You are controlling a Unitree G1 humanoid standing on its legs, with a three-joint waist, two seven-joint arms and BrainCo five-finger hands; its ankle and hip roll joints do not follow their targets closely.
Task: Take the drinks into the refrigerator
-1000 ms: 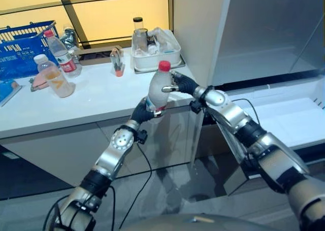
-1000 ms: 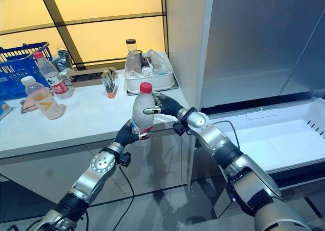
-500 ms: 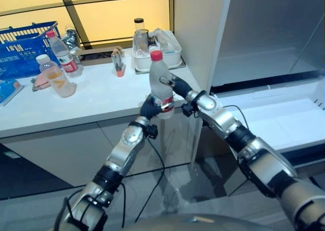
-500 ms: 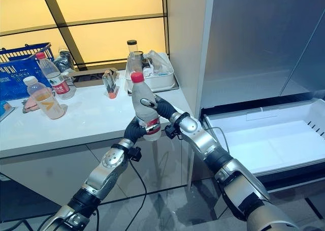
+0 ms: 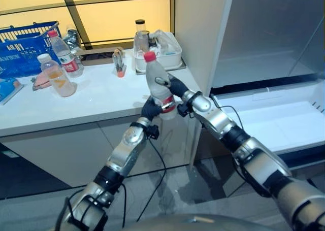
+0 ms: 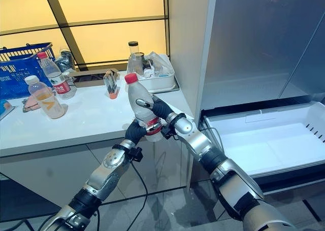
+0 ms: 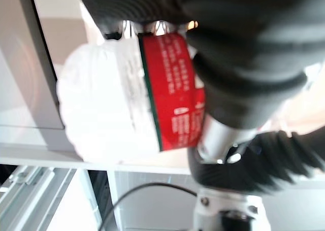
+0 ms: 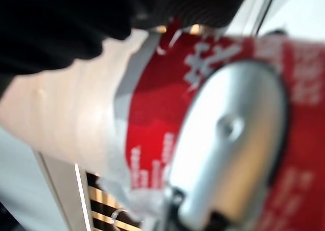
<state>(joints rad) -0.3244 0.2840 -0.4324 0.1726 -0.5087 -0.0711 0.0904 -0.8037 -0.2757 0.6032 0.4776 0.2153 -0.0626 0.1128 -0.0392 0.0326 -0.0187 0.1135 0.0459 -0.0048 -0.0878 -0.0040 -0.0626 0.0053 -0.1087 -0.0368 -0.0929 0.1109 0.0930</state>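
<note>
A clear water bottle (image 5: 158, 89) with a red cap and red label is held in the air over the counter's front corner, its cap leaning left. My left hand (image 5: 151, 109) grips its lower end from below. My right hand (image 5: 175, 89) is held open round its middle from the right. The left wrist view shows the red label (image 7: 172, 89) and the bottle's pale base, and in the right wrist view a silver finger (image 8: 228, 139) lies across the label. The open refrigerator (image 5: 264, 38) stands to the right, with a white pulled-out drawer (image 5: 274, 114) at its bottom.
On the white counter (image 5: 101, 99) stand two more drink bottles (image 5: 61, 51) (image 5: 55, 77) beside a blue basket (image 5: 23, 48). A white tray (image 5: 157, 56) of jars and packets sits at the back, by the refrigerator's side wall.
The bottle has shifted a little higher, tipping from upright so its cap leans left. Both hands moved with it, and the right hand is still open round its middle.
</note>
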